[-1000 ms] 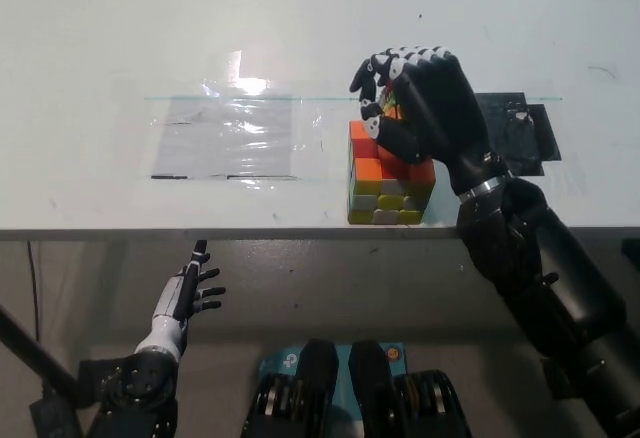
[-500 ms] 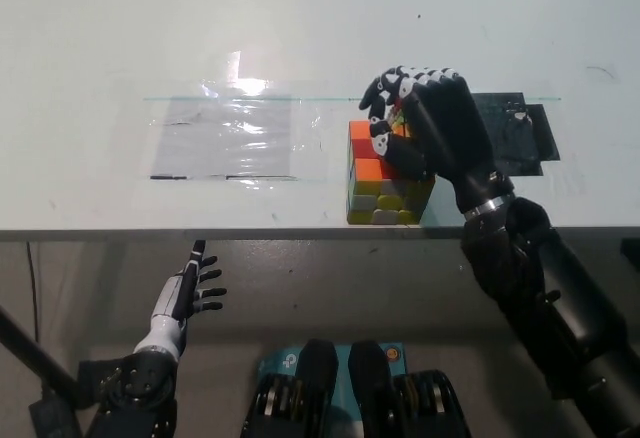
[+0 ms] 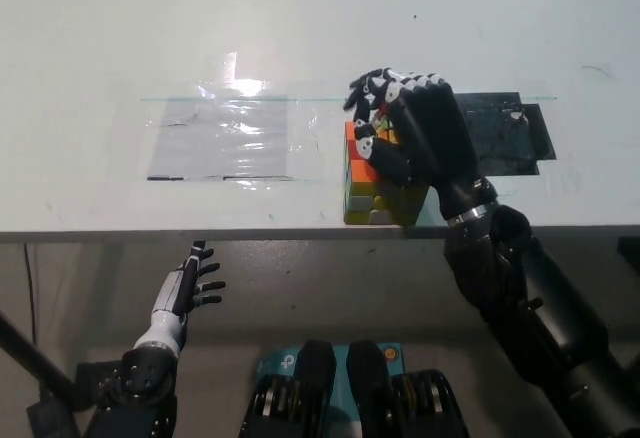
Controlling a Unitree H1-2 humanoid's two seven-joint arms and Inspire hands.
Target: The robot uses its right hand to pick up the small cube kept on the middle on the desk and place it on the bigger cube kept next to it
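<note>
The black right hand [image 3: 410, 128] closes over what appears to be the small cube [image 3: 385, 130] atop the bigger cube [image 3: 375, 186]; white left hand [image 3: 190, 291], fingers spread, hangs below the table [image 3: 300, 18]

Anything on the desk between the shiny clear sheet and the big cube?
Nothing: the head view shows only bare white desk between the clear sheet and the big cube.

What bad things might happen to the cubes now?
The bigger cube sits right at the desk's front edge, so a push from the right hand might knock it off. The small cube is mostly hidden under the fingers; if it lands off-center, it may slide off when released. The left hand is below the desk, too far to catch.
</note>
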